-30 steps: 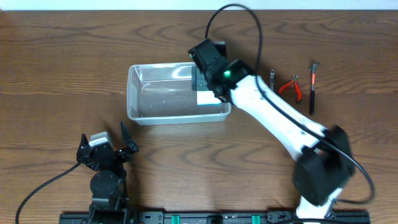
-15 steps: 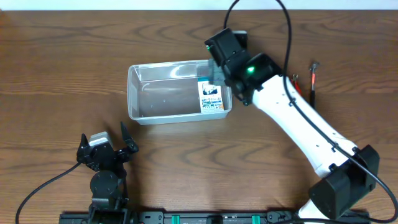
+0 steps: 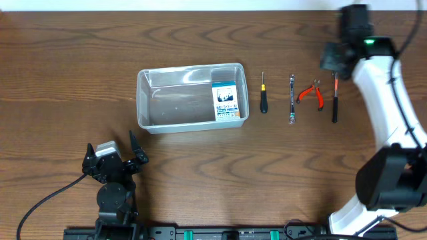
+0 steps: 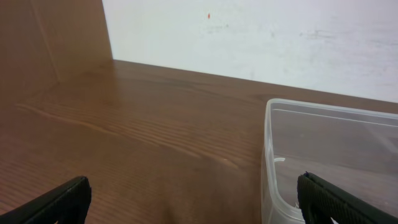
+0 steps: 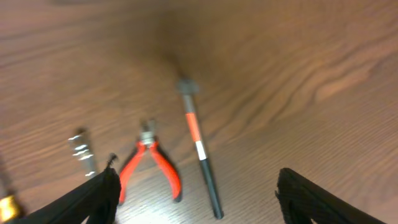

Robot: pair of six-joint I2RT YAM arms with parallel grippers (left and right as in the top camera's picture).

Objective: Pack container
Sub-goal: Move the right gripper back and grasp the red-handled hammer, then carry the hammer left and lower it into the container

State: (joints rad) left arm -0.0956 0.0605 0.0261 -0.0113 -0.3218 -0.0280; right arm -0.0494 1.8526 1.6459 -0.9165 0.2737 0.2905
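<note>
Now: right gripper (image 5: 196, 180) spread wide, empty, above pliers (image 5: 149, 165); left gripper (image 4: 196, 199) also wide, empty. Clear container (image 3: 143, 100) holds one labelled box (image 3: 227, 102) at its right end.

Container (image 4: 271, 158) cropped by left wrist frame, box (image 3: 226, 103) print too small, blurred tool (image 5: 80, 149) possibly a wrench

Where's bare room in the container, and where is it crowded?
The container floor is bare from its left wall to the blue-and-white box at its right end. Crowded: the table right of it, with screwdriver, metal bar, red pliers and red-black rod in a row.
</note>
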